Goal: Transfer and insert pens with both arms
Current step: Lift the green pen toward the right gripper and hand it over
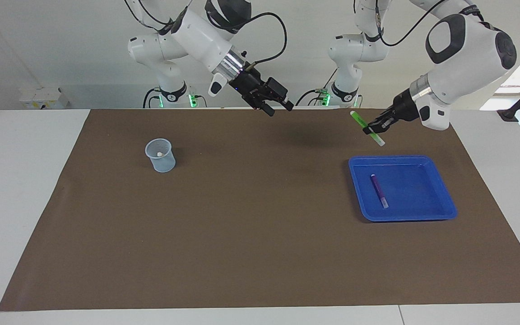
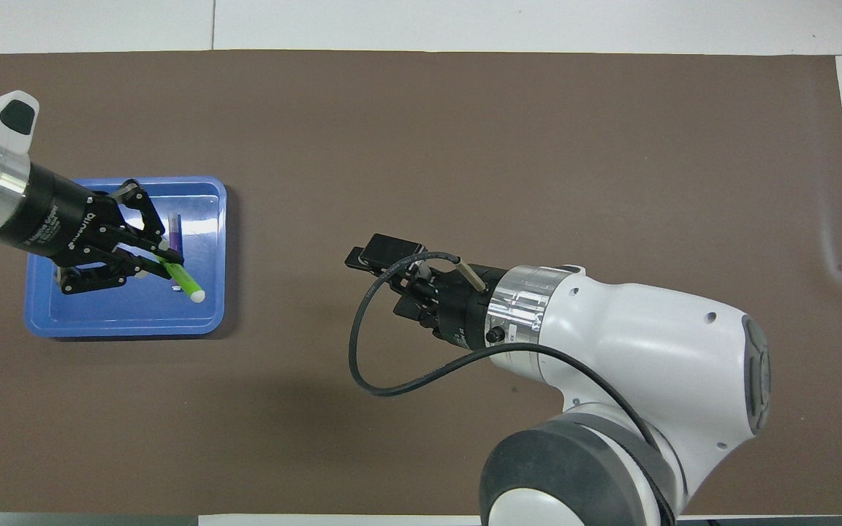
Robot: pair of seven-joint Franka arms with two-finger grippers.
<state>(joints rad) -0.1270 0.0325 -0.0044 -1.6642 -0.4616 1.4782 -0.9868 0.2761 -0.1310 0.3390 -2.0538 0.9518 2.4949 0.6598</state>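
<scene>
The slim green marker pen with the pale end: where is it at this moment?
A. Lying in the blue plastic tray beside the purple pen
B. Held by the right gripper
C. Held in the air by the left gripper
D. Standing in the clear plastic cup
C: the left gripper is shut on the slim green marker pen, lifted clear of the blue plastic tray, where only the purple marker pen lies.

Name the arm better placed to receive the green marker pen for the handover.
Right: its open end effector hangs empty over the brown mat, pointed toward the green marker pen, which the left end effector holds raised.
</scene>
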